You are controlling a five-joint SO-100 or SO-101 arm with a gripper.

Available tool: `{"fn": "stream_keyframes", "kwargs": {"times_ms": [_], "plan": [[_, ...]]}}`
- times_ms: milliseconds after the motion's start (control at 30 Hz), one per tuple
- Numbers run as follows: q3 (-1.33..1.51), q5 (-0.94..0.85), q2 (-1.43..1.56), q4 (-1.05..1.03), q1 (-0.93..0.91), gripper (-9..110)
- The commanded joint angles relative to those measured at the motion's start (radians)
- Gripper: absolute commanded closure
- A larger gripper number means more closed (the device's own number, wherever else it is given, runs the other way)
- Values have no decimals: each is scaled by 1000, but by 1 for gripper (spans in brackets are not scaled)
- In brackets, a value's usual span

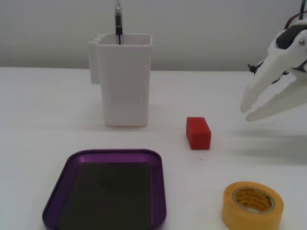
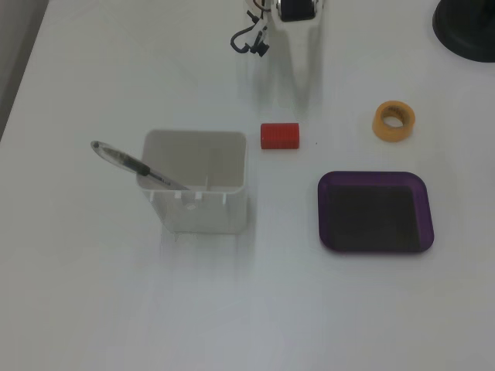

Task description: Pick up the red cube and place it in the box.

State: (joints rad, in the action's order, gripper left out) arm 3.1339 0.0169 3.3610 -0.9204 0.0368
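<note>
Nearest the front fixed view lie the purple box at left and a yellow tape roll at right. Beyond, mid-table, sits the red cube. Farther right, the white gripper hangs with fingers apart, empty.

White arm at right edge, jaws slightly parted — pointing down-left

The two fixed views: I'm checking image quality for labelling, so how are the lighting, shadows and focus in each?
In the low fixed view, light is soft and even, shadows under the red cube and gripper faint; the picture is slightly soft. In the top-down fixed view the white table looks a dull light grey, the white container blends in, no glare on the box.
</note>
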Motion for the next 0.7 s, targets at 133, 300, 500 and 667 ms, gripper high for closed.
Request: {"fn": "stream_keyframes", "kwargs": {"times_ms": [133,300,500,667], "plan": [[20,6,100,18,-2,102],[20,6,100,18,-2,102],[17,8,100,18,-6,102],[9,-5,98,3,-15,102]]}}
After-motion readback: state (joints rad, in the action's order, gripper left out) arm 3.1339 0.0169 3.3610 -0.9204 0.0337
